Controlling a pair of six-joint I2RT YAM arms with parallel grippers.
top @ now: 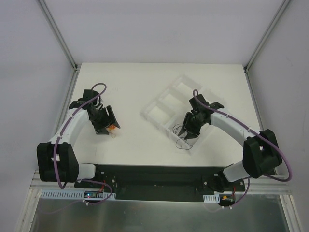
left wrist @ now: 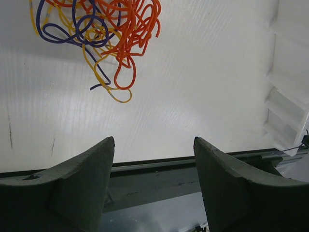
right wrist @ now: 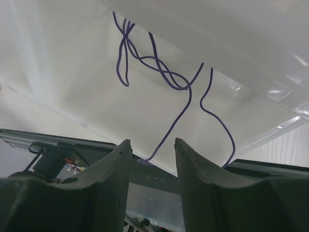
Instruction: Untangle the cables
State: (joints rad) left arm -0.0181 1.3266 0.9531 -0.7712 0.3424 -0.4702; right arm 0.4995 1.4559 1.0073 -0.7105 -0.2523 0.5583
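Observation:
A tangled ball of orange, yellow and dark blue cables [left wrist: 104,34] lies on the white table; it shows as a small orange bunch [top: 113,128] in the top view. My left gripper [top: 109,124] is right next to it; in the left wrist view that gripper [left wrist: 153,143] is open and empty, with the ball beyond the fingertips at the upper left. A single dark blue cable [right wrist: 159,67] lies loose in the near end of the clear tray [top: 166,104], seen as a thin loop [top: 183,144]. My right gripper [top: 185,134] hovers over it, open [right wrist: 152,141], with nothing between the fingers.
The clear tray has several compartments and sits at an angle mid-table; its edge shows at the right of the left wrist view [left wrist: 289,72]. A black rail [top: 154,174] runs along the table's near edge. White walls enclose the table.

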